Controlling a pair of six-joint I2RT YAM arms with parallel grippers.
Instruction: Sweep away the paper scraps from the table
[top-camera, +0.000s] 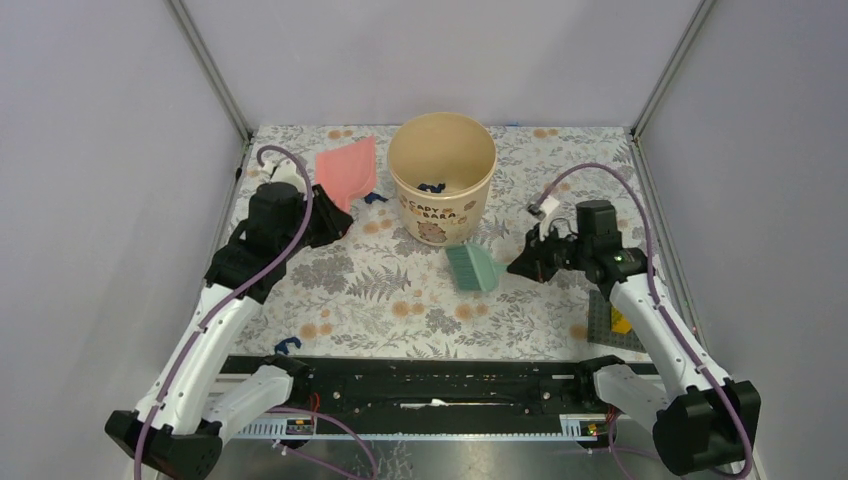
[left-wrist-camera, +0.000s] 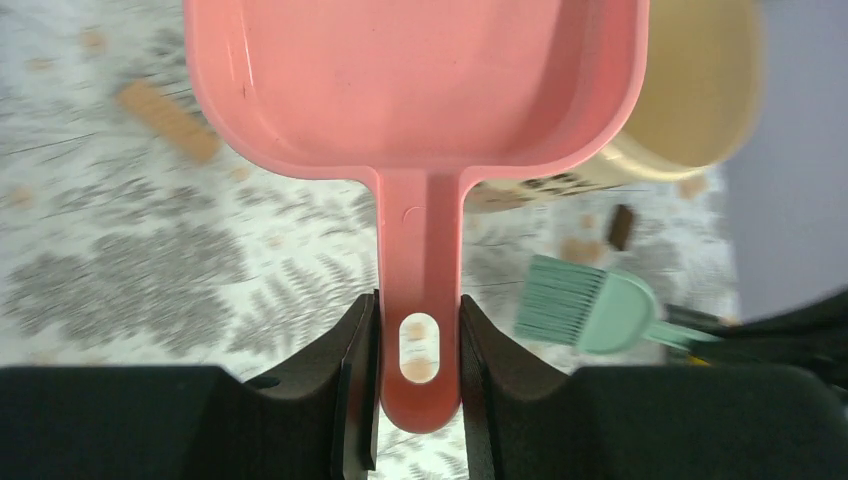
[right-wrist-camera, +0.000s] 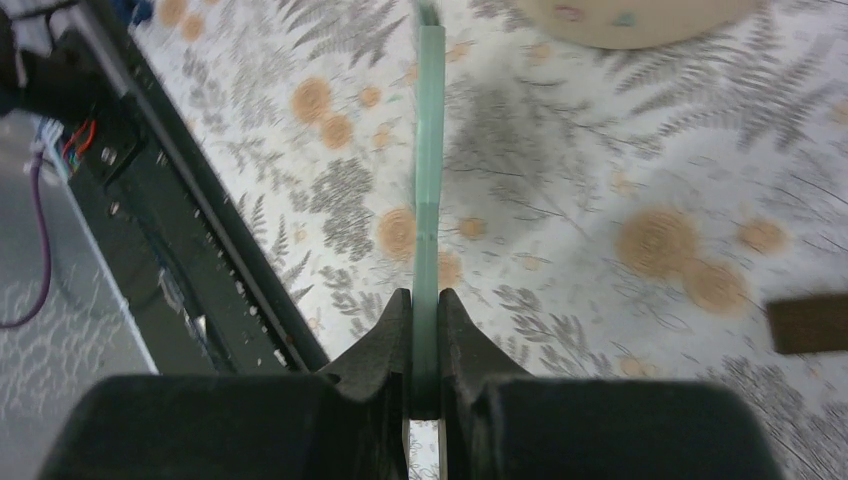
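Inside the beige bucket (top-camera: 441, 218), a few blue paper scraps (top-camera: 432, 186) already lay, so part of the sweeping looked done. One stray scrap (top-camera: 375, 198) lay on the table (top-camera: 380, 295) just beside the bucket, and another scrap (top-camera: 287, 344) near the front rail (top-camera: 420, 375). The left gripper (left-wrist-camera: 418, 340) was clamped on the pink dustpan (left-wrist-camera: 410, 80) by its handle; the right gripper (right-wrist-camera: 423, 330) pinched the green brush (top-camera: 472, 268).

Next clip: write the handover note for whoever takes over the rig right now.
Left gripper: jaws shut on the handle of the pink dustpan, pan empty, next to the tan bucket.
Right gripper: jaws shut on the green brush.
Done: some paper scraps lie in the bucket.
Left: a blue scrap on the table by the dustpan, and what looks like another near the front rail.
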